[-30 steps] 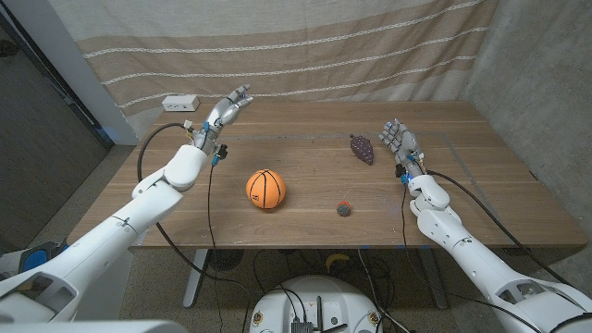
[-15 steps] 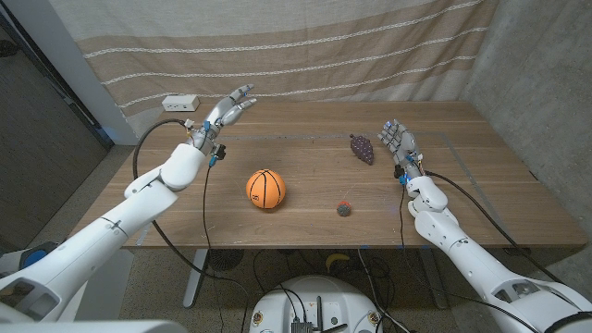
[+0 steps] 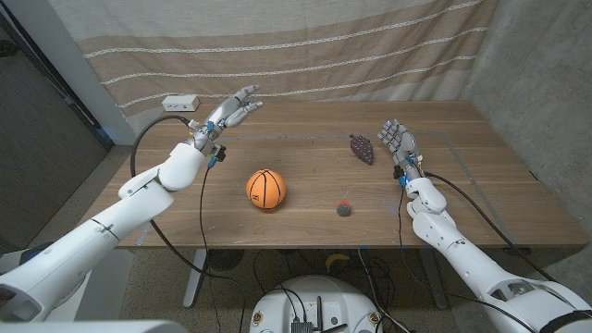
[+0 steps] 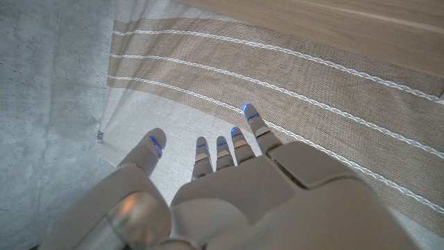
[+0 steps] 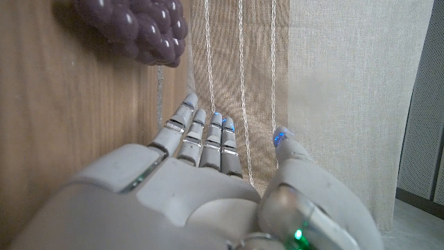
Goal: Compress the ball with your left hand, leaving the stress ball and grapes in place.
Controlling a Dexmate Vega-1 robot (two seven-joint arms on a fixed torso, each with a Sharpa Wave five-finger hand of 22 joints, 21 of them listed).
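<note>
So the left hand [image 3: 231,107] is up at about 10 o'clock over the far left part of the wooden table [image 3: 305,222], fingers spread and reaching toward the striped curtain [image 3: 277,46], holding nothing at all. You can see the same thing in the left wrist view, where the left hand [image 4: 229,187] has its fingers [image 4: 253,125] apart with just curtain [image 4: 312,90] cloth beyond them. The basketball-style orange ball [image 3: 265,189] sits on the table toward 6 o'clock from that hand, well apart from it, nothing touching it. Over on the other side, the right hand [image 3: 398,141] is at roughly 2 o'clock, also empty with fingers loosely extended, and I can't tell whether it touches the table. The dark purple grapes [image 3: 362,148] lie just beside it, on its 9 o'clock side; in the right wrist view the grapes [image 5: 135,28] lie on the wood beyond the fingertips of the right hand [image 5: 201,187], not touching. The little grey stress ball [image 3: 344,209] is near the front edge, around 5 o'clock from the table's middle, between the orange ball and the right arm. There's a white power strip [image 3: 180,103] off the far left corner at about 11 o'clock.
</note>
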